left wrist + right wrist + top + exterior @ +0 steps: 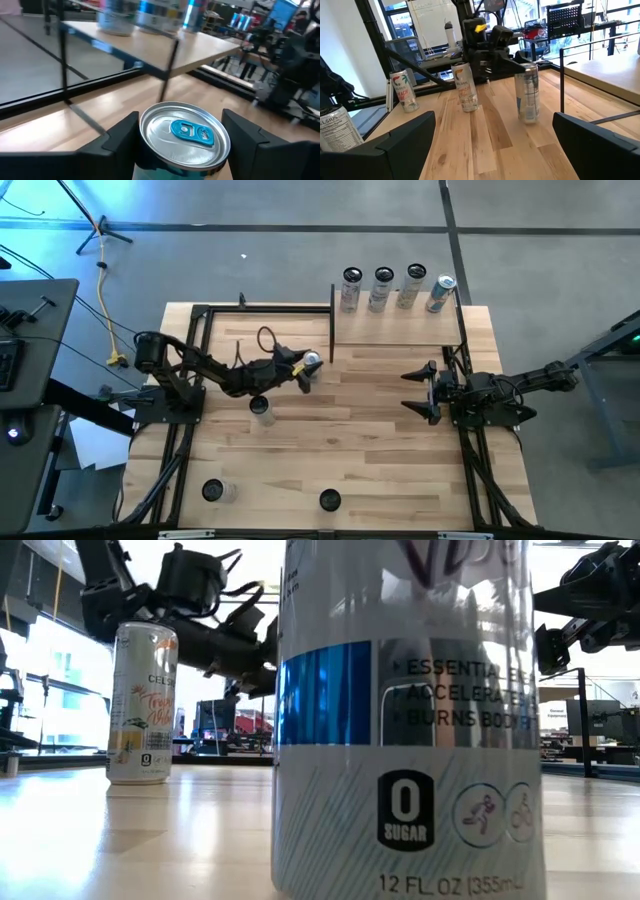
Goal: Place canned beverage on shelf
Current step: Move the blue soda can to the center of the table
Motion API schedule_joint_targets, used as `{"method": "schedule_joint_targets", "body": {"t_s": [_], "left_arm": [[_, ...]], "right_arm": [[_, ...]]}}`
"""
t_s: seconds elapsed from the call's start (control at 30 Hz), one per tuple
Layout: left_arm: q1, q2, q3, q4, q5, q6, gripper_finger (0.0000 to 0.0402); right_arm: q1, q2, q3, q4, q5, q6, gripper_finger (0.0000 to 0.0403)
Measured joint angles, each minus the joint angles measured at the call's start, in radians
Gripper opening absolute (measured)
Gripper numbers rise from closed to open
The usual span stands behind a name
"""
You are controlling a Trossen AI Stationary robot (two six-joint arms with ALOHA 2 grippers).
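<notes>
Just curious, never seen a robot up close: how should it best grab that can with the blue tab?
Around the can's round upper wall, just under the rim, fingers on opposite sides, coming in level from the side. The can stands upright, and the left gripper already straddles it that way.

Shiny metal cans, pale wood and dark matt robot parts.

The can [184, 134] in the left hand [180, 142] has a smooth, shiny silver metal top with a glossy blue pull tab [191, 131]. The fingers [116, 137] beside it look like dark, matt plastic. The worktop [380, 430] is pale wood in long smooth planks with a soft shine. The shelf [395, 328] is the same pale wood, set on thin black metal posts [561, 80]. The big can [410, 720] close to the low camera has a glossy printed skin of white, blue and silver. The right hand [421, 391] is dark and matt too.
</notes>
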Motion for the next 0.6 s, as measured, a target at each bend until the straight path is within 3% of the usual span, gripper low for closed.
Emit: {"method": "schedule_joint_targets", "body": {"t_s": [0.37, 0.6], "left_arm": [[-0.081, 0.0, 0.244, -0.292, -0.003, 0.091, 0.0202], [-0.105, 0.061, 0.345, -0.317, -0.003, 0.11, 0.0202]], "right_arm": [[0.0, 0.0, 0.0, 0.0, 0.002, 0.0, 0.0389], [0.0, 0.0, 0.0, 0.0, 0.003, 0.0, 0.0389]]}}
